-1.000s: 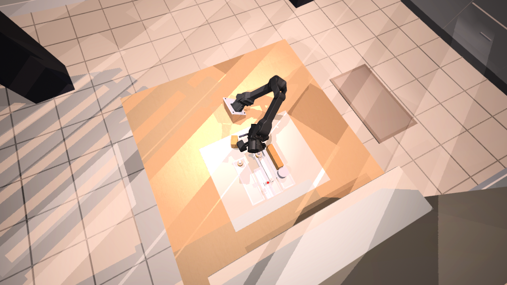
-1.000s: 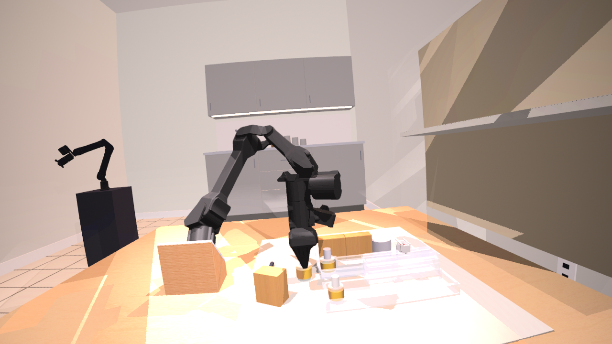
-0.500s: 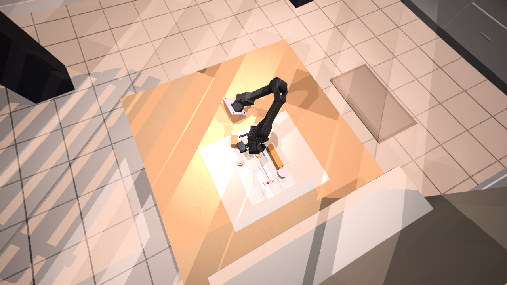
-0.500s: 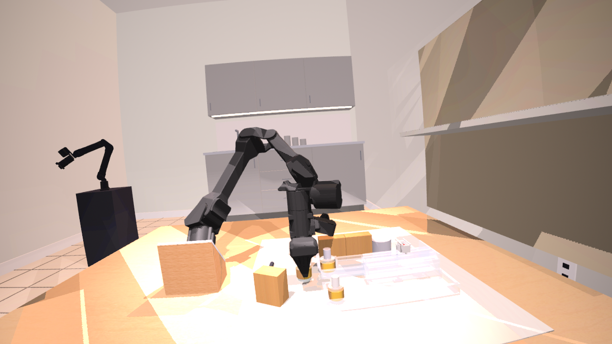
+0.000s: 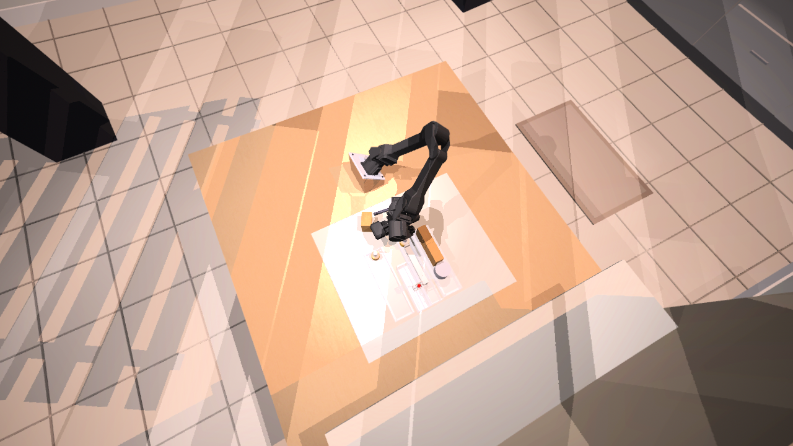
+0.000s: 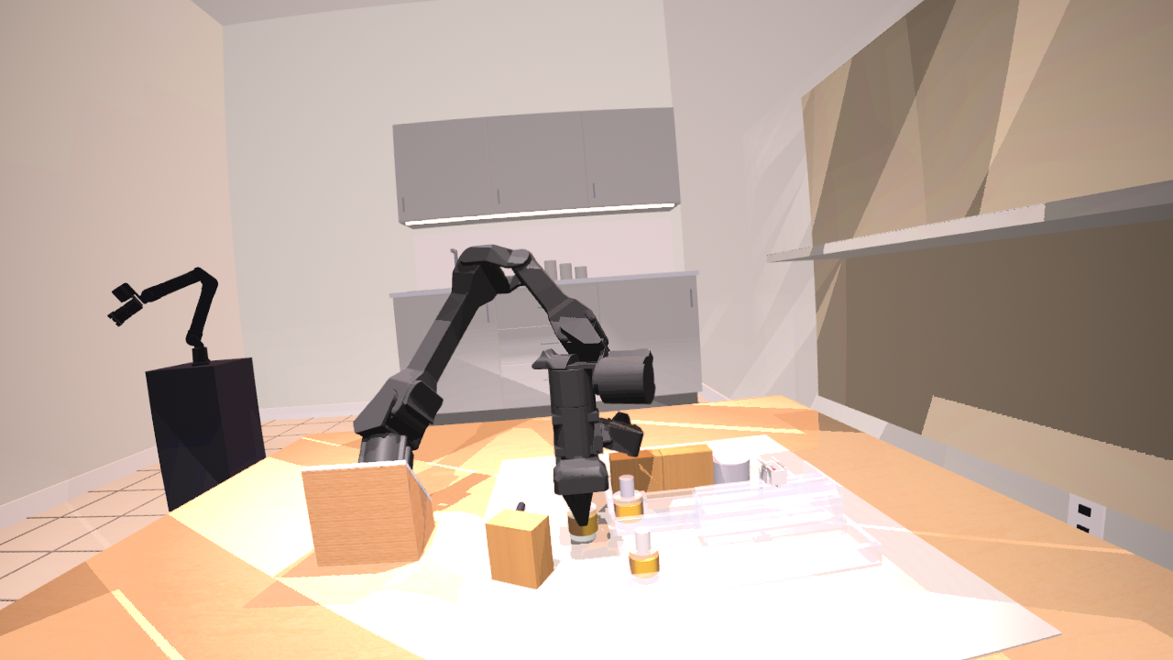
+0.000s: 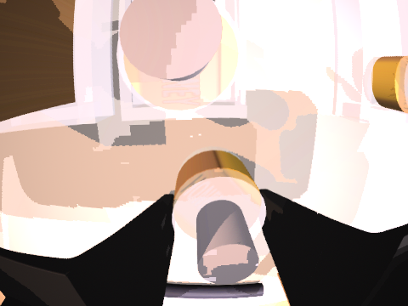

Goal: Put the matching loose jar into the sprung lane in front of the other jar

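Observation:
My gripper (image 6: 583, 520) (image 7: 216, 201) points down in front of the lanes. Its fingers touch both sides of the loose jar (image 6: 583, 533) (image 7: 218, 212), which has a gold band and a grey stem cap, so it is shut on it. The jar is upright and at or near mat level; the exact gap is unclear. The matching jar (image 5: 403, 244) (image 6: 628, 506) (image 7: 178, 42) stands at the front end of the clear sprung lane (image 6: 672, 498). A third gold-banded jar (image 5: 375, 255) (image 6: 643, 563) (image 7: 384, 82) stands in the neighbouring lane. The pusher plate and low front stop are hard to make out.
Wooden blocks (image 5: 429, 244) (image 6: 685, 467) and a grey cylinder (image 5: 441, 271) (image 6: 731, 468) line the lane's far side. A small wooden block (image 5: 366, 222) (image 6: 519, 547) and a dark rod (image 5: 381, 212) (image 7: 214, 291) lie on the arm's side of the held jar.

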`<state>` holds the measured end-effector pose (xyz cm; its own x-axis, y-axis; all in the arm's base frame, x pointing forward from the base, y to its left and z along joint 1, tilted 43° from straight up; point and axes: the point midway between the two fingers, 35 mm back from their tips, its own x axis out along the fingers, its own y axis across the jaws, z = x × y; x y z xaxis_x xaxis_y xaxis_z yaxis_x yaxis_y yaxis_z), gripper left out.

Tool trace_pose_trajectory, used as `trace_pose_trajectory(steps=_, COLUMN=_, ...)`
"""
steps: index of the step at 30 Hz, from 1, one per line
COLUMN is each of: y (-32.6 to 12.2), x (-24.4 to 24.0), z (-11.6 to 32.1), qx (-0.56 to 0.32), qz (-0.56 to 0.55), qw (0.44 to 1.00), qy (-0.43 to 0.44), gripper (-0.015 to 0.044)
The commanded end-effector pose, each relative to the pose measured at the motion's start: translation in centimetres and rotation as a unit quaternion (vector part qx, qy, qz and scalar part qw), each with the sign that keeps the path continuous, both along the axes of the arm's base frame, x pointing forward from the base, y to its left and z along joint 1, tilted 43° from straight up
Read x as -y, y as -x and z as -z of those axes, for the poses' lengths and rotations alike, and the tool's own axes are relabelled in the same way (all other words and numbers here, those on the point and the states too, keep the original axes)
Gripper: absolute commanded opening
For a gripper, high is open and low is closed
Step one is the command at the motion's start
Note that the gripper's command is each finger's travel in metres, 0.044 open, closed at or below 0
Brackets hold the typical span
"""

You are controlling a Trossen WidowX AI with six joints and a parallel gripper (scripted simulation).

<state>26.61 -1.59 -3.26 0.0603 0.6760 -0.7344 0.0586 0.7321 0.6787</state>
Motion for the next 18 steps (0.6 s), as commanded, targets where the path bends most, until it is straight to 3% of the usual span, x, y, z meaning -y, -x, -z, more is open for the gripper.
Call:
trace_pose_trajectory(steps=1, y=0.0, x=-0.1, z=0.0, qx=-0.001, qz=0.001, qw=1.000, qy=-0.001, gripper=0.0131)
trace_pose_trajectory(steps=6, y=0.4, x=0.3, z=0.2, qx=0.009, qz=-0.013, qw=1.000, qy=0.017, gripper=0.0000)
trace_pose_trajectory(steps=18, y=0.8, x=5.7, z=-4.8, qx=0.001, qz=-0.004, qw=1.000, qy=0.010, gripper=0.0000)
